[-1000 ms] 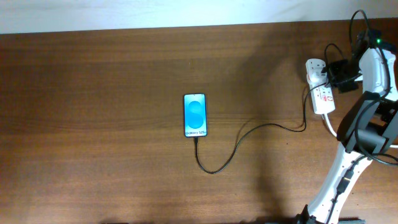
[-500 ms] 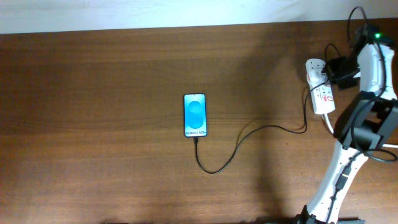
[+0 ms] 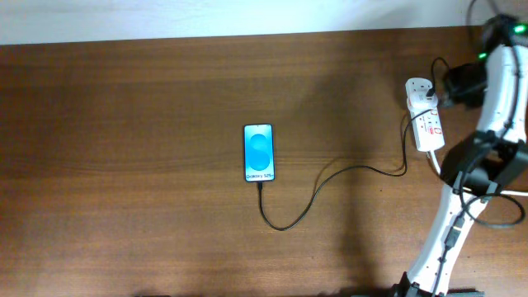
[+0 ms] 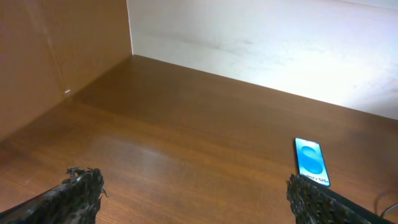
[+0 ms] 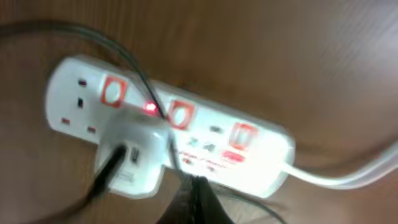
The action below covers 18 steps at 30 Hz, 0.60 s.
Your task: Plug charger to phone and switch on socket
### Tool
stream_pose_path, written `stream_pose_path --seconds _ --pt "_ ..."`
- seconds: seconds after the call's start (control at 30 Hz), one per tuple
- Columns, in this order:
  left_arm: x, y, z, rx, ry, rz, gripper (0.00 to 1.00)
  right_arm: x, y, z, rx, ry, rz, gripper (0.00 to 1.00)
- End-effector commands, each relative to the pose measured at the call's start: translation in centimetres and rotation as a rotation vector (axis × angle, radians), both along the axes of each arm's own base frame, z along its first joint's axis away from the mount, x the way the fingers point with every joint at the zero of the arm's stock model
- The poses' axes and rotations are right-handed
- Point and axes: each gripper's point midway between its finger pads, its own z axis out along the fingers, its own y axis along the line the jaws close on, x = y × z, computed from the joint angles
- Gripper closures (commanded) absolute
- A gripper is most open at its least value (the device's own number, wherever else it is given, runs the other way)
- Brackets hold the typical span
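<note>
- Backed off up and to the right over the last second: right gripper (image 3: 452, 84), earlier closer over the socket (image 3: 425, 120), now just beside its far end and seemingly clear of it.
- Far left, left wrist view: left gripper (image 4: 193, 196) spread wide, holding nothing, above bare table (image 3: 124, 165), well apart from every task item.
- Centre: phone (image 3: 258, 152) flat on the table, screen lit blue, unmoved across all three overhead frames.
- Right of the phone: charger (image 3: 330, 177) with tip seated in the phone's near short edge, cable looping out and running right to the socket, lie unchanged.
- Right edge: socket with white adapter (image 5: 134, 155) plugged in; small red lamp (image 5: 149, 107) glowing just beside the adapter in the right wrist view. Judged switched on.
- Right gripper fingers, low in the blurred wrist view: apparently pressed together, pinching nothing.
- Assessment: both steps judged complete; retreat consistent with a finished switch press. No further contact judged necessary, only retiring the right arm without snagging the cable.
</note>
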Motion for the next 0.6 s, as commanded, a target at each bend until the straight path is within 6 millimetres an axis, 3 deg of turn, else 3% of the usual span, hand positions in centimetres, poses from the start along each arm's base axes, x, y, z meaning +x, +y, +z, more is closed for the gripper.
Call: stream_pose_path --seconds 0.0,0.07,0.1,0.17,0.27,0.37,0.5,0.57 --pt "-0.7 0.2 0.0 0.013 -0.033 0.013 0.01 -0.8 -3.5 9.3 -0.190 -0.185 0.078 0.96" --pt "-0.8 0.2 0.0 0.012 -0.035 0.013 0.00 -1.8 -3.2 13.7 -0.240 -0.263 0.079 0.96" --pt "-0.8 0.2 0.0 0.012 -0.035 0.013 0.01 -2.7 -2.8 16.8 -0.272 -0.322 0.077 0.96" --pt "-0.8 0.2 0.0 0.012 -0.035 0.013 0.01 -3.9 -1.9 20.5 -0.314 -0.393 0.094 0.96" --pt "-0.8 0.2 0.0 0.012 -0.035 0.013 0.01 -8.4 1.7 29.9 -0.382 -0.618 0.143 0.96" --pt "-0.8 0.2 0.0 0.012 -0.035 0.013 0.01 -13.5 5.1 36.9 -0.454 -0.807 0.158 0.93" --pt "-0.8 0.2 0.0 0.012 -0.034 0.013 0.01 -21.1 8.5 42.6 -0.592 -0.959 0.170 0.89" --pt "-0.8 0.2 -0.2 0.013 -0.026 0.017 0.01 -24.2 10.2 44.4 -0.631 -1.026 0.174 0.89"
